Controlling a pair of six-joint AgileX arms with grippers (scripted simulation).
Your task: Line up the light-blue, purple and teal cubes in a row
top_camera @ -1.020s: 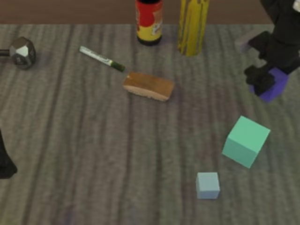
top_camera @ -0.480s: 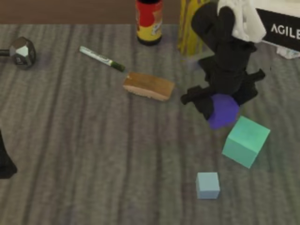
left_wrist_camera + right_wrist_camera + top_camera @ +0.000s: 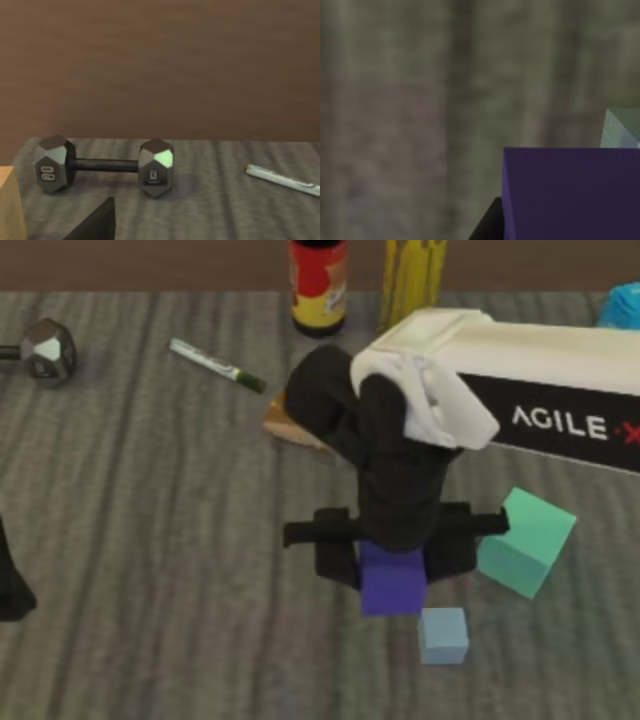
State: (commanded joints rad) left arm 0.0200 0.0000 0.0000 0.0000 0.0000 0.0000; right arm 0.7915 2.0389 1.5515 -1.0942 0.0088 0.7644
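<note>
overhead, right fingers clamp the purple cube; left wrist shows a dumbbell.

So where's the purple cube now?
In the top view the purple cube sits in the right hand, right of centre, just above-left of the light-blue cube.

Purple cube left of teal cube

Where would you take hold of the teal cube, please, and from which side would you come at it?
Probably from straight above, the hand closing on two opposite upright faces of the teal cube. It sits flat but turned at an angle to the table's edges, so the hand should turn to match. Its faces toward the table's right look freest; the right hand, holding the purple cube, crowds its left.
</note>
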